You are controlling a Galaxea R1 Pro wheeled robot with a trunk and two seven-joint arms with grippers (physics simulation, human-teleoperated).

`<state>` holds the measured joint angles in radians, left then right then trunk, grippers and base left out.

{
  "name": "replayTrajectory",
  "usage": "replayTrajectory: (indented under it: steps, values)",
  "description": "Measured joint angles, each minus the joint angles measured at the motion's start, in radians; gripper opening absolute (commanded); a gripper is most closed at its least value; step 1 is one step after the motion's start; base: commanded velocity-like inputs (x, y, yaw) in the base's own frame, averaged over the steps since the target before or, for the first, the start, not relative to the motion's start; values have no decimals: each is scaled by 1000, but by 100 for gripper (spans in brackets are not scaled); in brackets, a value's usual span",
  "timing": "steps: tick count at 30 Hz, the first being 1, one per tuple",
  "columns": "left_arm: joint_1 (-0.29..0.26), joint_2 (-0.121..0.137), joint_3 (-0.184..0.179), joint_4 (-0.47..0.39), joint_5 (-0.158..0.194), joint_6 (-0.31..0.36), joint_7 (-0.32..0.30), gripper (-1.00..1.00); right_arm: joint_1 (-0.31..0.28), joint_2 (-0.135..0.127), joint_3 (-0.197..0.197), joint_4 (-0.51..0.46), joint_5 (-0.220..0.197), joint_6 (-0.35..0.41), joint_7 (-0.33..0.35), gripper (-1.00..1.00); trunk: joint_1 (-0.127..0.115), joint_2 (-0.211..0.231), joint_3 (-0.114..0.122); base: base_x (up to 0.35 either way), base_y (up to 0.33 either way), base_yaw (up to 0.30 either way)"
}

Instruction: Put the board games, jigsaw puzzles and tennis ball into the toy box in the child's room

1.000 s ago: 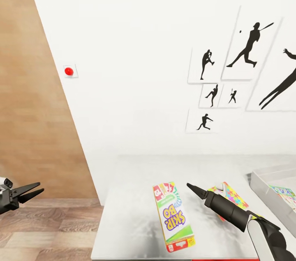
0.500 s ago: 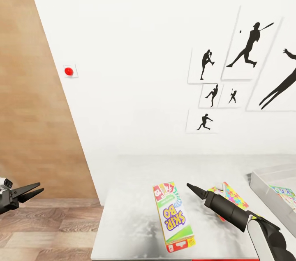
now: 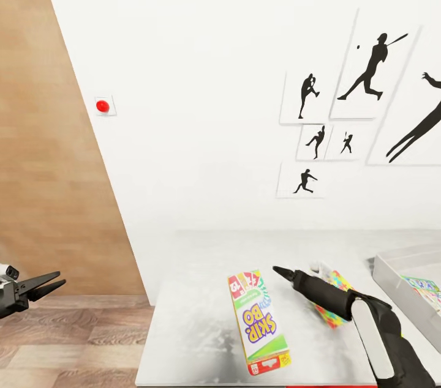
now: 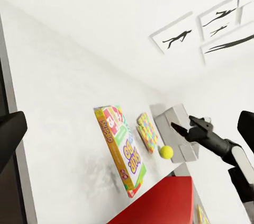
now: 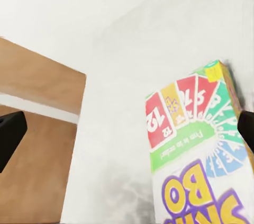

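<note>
**Right Arm Positioned Between Skip-Bo Box and Puzzle; Nothing Gripped**

The right hand [image 3: 283,272] is hovering just above the desk [image 3: 196,314], between the Skip-Bo box [image 3: 257,322] on its left and a jigsaw puzzle [image 3: 334,299] on its right. In the right wrist view the two finger tips are sitting at opposite picture edges, so the fingers are spread apart and gripping nothing. That camera is looking down on the far end of the Skip-Bo box, which suggests this board game is the intended pick.

The Skip-Bo box is lying flat with its long side running near to far, leaving its long edges exposed for a pinch. The puzzle is lying flat just beside it, partly hidden by the forearm.

The toy box [image 3: 392,275] is standing at the right end of the desk, near the puzzle, and a colourful flat item [image 3: 424,287] is already lying inside. In the left wrist view the tennis ball [image 4: 166,152] is resting on the desk beside the bin.

The left hand [image 3: 52,284] is being held off the left of the desk, above the wood floor [image 3: 67,345], fingers wide open and empty, clear of the working area.
</note>
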<state>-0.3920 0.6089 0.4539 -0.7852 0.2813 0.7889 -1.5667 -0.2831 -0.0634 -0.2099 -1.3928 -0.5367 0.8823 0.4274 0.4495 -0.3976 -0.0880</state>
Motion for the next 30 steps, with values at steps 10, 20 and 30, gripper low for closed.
replayTrajectory:
  steps: [10, 20, 30]
  values:
    - [0, 0, 0, 0, -1, 0, 0, 100, -398, 103, 118, 461, 20, 43, -493, 100, 0, 0, 0, 0, 0, 0]
    - [0, 0, 0, 0, -5, -10, 0, 100, -449, 115, 186, 573, 23, -59, -567, 100, 0, 0, 0, 0, 5, 0]
    - [0, 0, 0, 0, -6, -14, 0, 100, -449, 104, 202, 578, 22, -57, -570, 100, 0, 0, 0, 0, 84, 0]
